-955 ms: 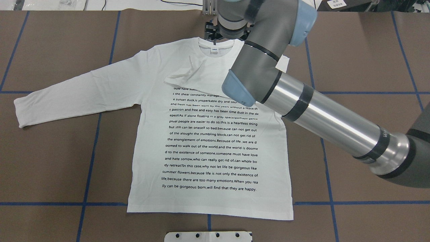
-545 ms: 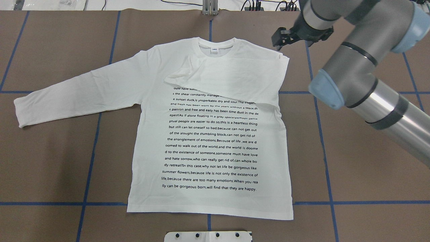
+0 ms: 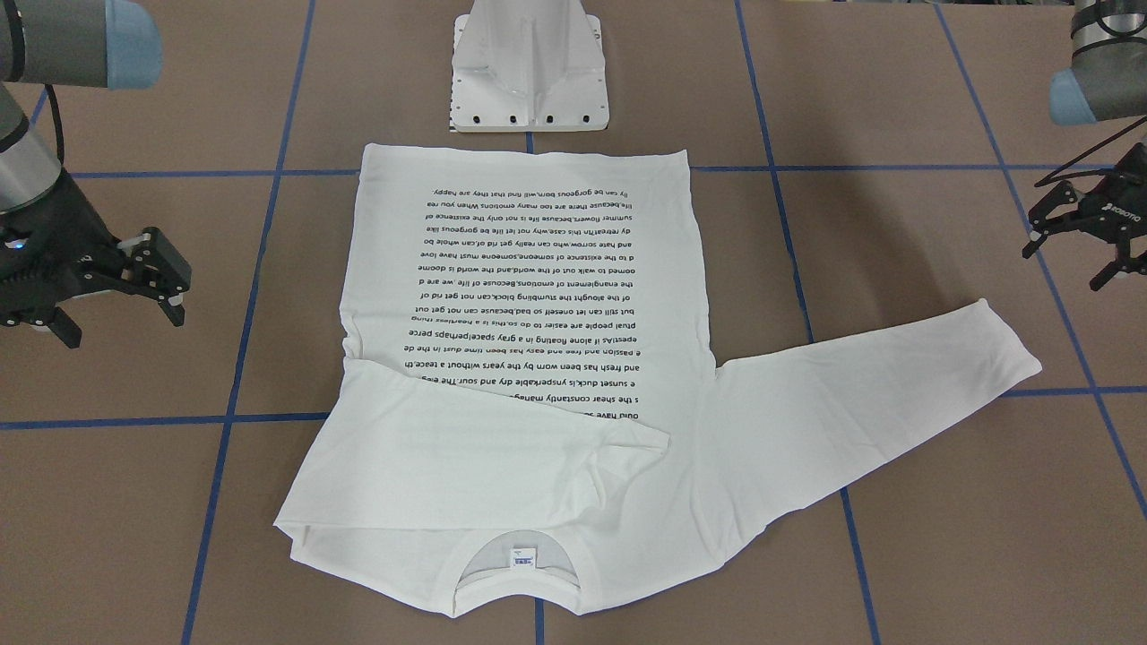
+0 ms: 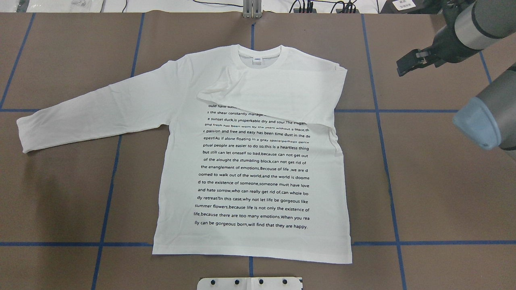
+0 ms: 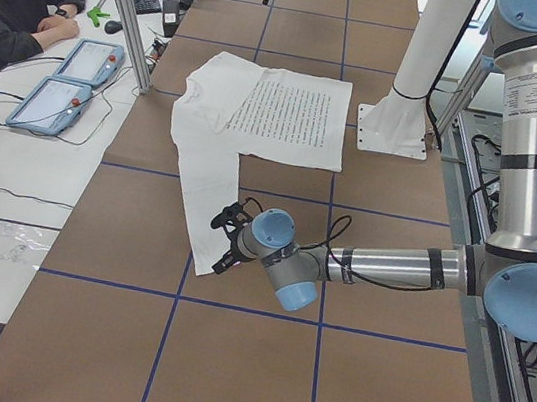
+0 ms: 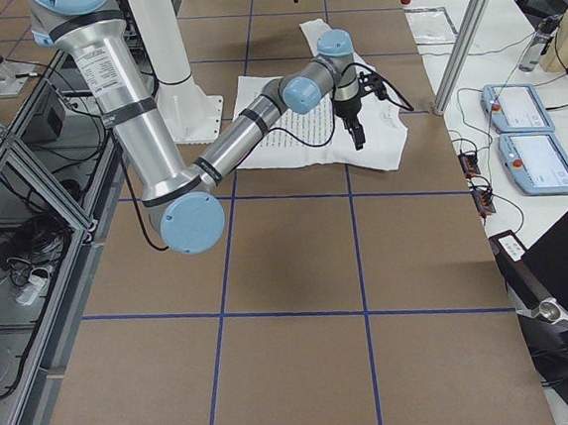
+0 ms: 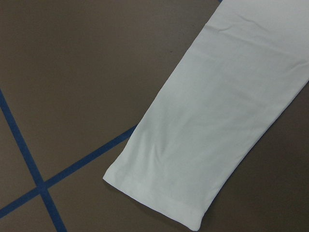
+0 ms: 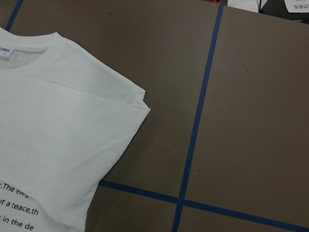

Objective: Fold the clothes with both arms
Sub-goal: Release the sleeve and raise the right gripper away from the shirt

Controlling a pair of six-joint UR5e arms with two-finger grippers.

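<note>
Brown table (image 4: 423, 181), white T-shirt (image 4: 254, 169) flat between left fingers (image 3: 1109, 271) and right fingers (image 3: 170, 305), both spread, empty, not touching it

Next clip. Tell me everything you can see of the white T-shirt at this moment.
The T-shirt is white, cotton-looking, long-sleeved, lying flat, face up on the brown table. Small black text lines fill its front; its ribbed round collar holds a small label. One sleeve is folded across the upper chest, covering the top lines; the other sleeve stretches out flat. Nothing grips it.
</note>
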